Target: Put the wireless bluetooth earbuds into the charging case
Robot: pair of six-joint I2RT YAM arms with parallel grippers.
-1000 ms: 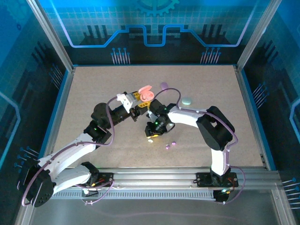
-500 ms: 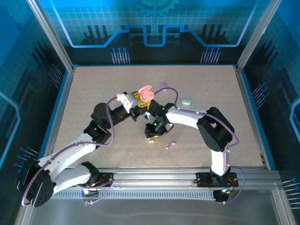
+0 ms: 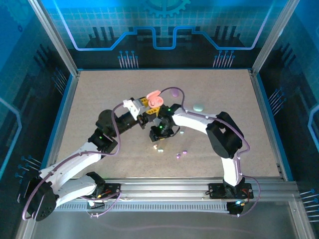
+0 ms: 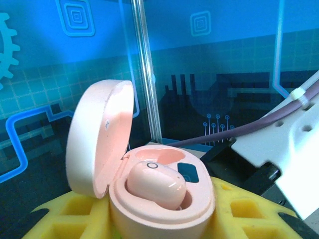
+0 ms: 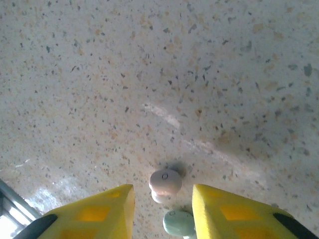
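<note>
grip: left gripper point(image 3: 147, 106) pinches the pink charging case point(image 4: 162, 211) between its yellow fingers point(image 4: 60, 221). it is raised off the table with the lid swung back and the mouth up, likely so the sockets face a drop from above.
seated bud: one pink earbud point(image 4: 155, 185) sits in the near socket. the socket behind it looks vacant, with a dark contact showing.
right hand: right gripper point(image 5: 163, 201) hangs low over the table, fingers spread, touching nothing.
target bud: cream-pink earbud point(image 5: 165, 182) lies on the table in the gap between those fingers, so a straight descent and squeeze would probably catch it.
neighbour: mint earbud point(image 5: 178, 222) lies just beside it, close enough to get nudged or caught too.
others: purple earbuds point(image 3: 184, 151) rest apart to the right, nearer the arm bases.
spare cases: purple case point(image 3: 174, 92) and mint case point(image 3: 199, 107) lie farther back.
surface: table point(image 3: 99, 94) is pale, speckled and flat, with a faint glossy streak. small rounded buds may skid on it.
room: blue circuit-print panels point(image 3: 164, 30) and aluminium posts point(image 3: 56, 41) enclose the table.
</note>
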